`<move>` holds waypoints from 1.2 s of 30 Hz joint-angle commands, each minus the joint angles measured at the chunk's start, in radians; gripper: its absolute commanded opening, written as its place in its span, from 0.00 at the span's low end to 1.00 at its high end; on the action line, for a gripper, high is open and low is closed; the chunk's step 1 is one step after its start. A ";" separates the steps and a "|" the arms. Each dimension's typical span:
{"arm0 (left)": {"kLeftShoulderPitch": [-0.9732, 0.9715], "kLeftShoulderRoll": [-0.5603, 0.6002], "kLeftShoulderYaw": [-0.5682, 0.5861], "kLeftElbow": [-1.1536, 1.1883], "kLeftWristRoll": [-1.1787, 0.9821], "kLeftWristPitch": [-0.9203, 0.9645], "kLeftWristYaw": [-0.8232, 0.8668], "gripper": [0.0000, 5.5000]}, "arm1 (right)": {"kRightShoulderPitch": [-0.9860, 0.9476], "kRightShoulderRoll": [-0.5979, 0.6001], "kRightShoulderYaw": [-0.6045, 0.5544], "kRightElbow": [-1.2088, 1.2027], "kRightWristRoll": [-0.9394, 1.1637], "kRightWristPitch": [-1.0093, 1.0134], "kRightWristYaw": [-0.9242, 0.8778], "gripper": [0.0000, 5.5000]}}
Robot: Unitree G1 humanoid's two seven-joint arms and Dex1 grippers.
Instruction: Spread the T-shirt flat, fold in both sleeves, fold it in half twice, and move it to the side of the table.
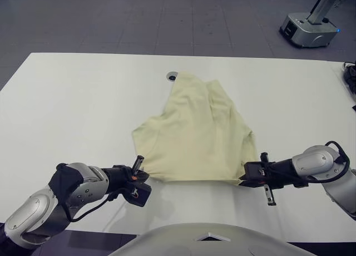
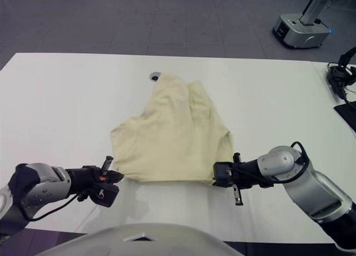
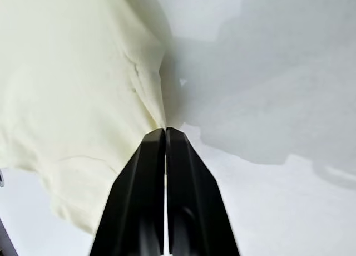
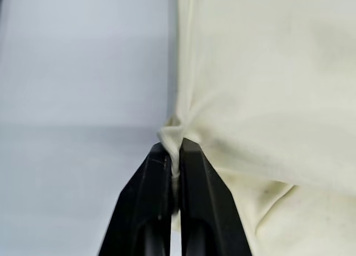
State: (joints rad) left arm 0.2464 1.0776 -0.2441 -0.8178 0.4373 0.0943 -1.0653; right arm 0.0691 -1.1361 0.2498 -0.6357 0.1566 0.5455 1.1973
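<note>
A pale yellow T-shirt (image 1: 194, 133) lies crumpled on the white table (image 1: 67, 111), narrow at the far end and wide along its near hem. My left gripper (image 1: 142, 171) is shut on the hem's left corner (image 3: 161, 119). At the hem's right corner my right gripper (image 1: 245, 178) is shut on a pinch of cloth (image 4: 173, 139). The hem runs fairly straight between the two grippers. The sleeves are folded under or bunched and cannot be made out.
A round grommet hole (image 1: 172, 75) in the table sits just beyond the shirt's far tip. Dark cables (image 2: 339, 72) lie at the table's right edge. A grey machine base (image 1: 308, 30) stands on the floor beyond the table. Bare table surrounds the shirt.
</note>
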 commanded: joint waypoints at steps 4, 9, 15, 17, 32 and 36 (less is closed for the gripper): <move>-0.020 -0.072 0.100 -0.153 -0.261 0.239 -0.069 0.18 | -0.017 -0.041 -0.095 -0.041 0.050 0.066 -0.004 0.23; -0.113 -0.032 0.349 -0.184 -0.557 0.374 -0.167 0.33 | -0.040 -0.089 -0.284 0.022 0.092 0.085 -0.006 0.37; -0.347 -0.044 0.318 0.146 -0.423 0.365 0.035 0.52 | -0.169 0.005 -0.251 0.188 0.022 0.067 -0.157 0.56; -0.401 -0.101 0.222 0.260 -0.328 0.341 0.135 0.60 | -0.185 0.049 -0.203 0.212 -0.009 0.061 -0.202 0.63; -0.411 -0.282 -0.032 0.587 -0.169 0.211 0.296 0.98 | -0.244 0.208 -0.024 0.459 -0.205 -0.022 -0.345 0.98; -0.331 -0.239 -0.047 0.628 -0.148 0.184 0.280 0.98 | -0.230 0.190 0.009 0.509 -0.267 -0.068 -0.348 0.98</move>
State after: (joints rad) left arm -0.1447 0.8009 -0.2722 -0.2138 0.2573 0.2800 -0.7630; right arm -0.1821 -0.9317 0.2324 -0.1576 -0.0662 0.4900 0.8497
